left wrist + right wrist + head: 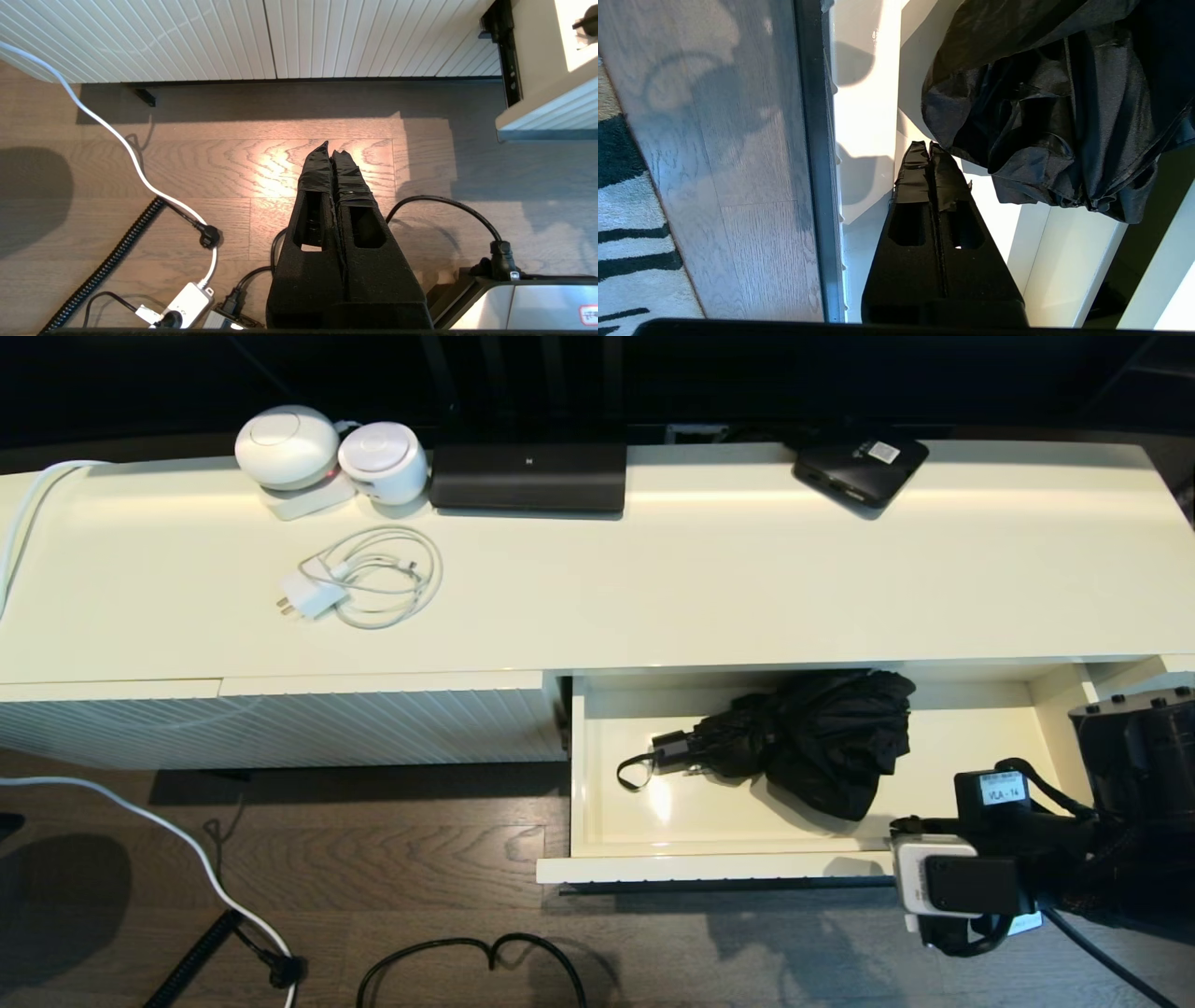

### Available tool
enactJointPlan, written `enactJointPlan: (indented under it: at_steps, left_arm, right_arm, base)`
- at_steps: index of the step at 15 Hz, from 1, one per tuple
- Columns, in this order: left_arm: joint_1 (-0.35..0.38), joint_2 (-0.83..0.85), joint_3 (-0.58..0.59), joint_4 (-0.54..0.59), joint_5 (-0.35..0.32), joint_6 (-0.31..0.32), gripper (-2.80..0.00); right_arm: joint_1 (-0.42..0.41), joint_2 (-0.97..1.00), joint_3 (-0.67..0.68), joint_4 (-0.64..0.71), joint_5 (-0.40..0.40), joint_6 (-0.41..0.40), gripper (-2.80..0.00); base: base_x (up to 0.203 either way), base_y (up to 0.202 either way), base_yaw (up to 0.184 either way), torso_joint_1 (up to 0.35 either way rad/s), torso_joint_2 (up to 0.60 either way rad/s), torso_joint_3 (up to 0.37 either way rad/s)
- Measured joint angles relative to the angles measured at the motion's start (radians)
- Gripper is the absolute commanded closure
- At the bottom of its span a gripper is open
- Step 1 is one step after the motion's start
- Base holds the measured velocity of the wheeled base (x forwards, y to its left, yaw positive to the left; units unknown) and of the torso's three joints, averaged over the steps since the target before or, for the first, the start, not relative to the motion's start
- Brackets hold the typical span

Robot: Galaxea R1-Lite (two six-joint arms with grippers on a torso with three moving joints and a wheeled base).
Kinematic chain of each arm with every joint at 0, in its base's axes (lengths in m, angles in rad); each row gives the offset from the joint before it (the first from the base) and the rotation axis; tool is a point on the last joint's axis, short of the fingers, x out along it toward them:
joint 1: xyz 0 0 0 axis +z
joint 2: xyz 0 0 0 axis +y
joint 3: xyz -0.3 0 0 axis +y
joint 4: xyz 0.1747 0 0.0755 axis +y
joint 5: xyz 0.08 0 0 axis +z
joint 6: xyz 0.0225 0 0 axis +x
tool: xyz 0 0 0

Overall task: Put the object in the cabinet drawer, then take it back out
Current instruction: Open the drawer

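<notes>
Head view: one umbrella [803, 737] in one open drawer [709, 868]; right tool [930, 151] closed, empty.

Living room: media cabinet [653, 588], rug [630, 261]

Sitting on the cabinet top: two white round devices [287, 446] [383, 462], two black boxes [528, 476] [860, 467] and one white charger [359, 581]; one umbrella [803, 739] lying in one open drawer [709, 868].
</notes>
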Motion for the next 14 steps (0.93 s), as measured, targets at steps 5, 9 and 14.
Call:
enactJointPlan:
  at_steps: [5,9,14]
  left_arm:
    - [0.000,0.000,0.000,0.000,0.000,0.000,0.00]
    - [0.000,0.000,-0.001,0.000,0.000,0.000,0.00]
    - [0.000,0.000,0.000,0.000,0.000,0.001,0.00]
  right_arm:
    - [0.029,-0.042,0.073,0.012,0.000,0.000,0.00]
    - [0.037,-0.067,0.090,0.018,0.000,-0.001,0.00]
    - [0.037,-0.081,0.062,0.043,0.004,0.012,0.00]
  base:
    - [0.000,0.000,0.000,0.000,0.00,0.000]
    - [0.000,0.000,0.000,0.000,0.00,0.000]
    - [0.000,0.000,0.000,0.000,0.00,0.000]
